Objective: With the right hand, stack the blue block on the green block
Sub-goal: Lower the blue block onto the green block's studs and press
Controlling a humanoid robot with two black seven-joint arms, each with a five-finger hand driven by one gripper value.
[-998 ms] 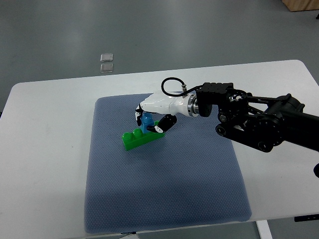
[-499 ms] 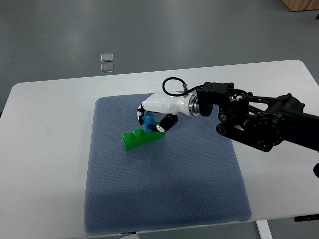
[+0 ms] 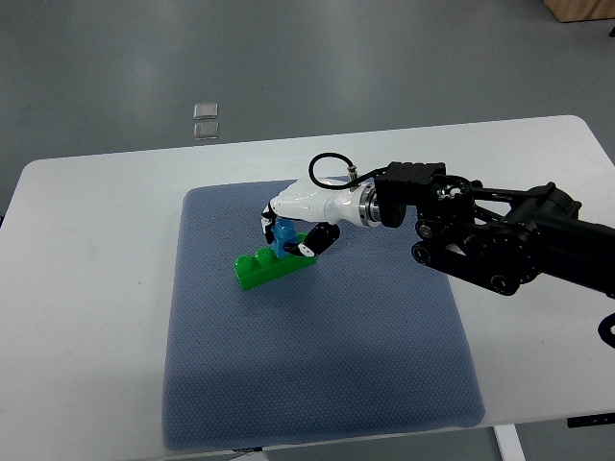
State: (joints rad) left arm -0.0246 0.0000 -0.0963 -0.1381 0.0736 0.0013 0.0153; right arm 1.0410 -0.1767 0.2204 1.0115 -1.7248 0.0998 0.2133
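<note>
Right robot hand clamps blue block atop green block — long axis lower-left to upper-right.

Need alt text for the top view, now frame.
The robot's right hand, reaching in from the right, grips a blue block sitting on the right end of a green block. Both rest on a grey-blue mat on a white table.
</note>
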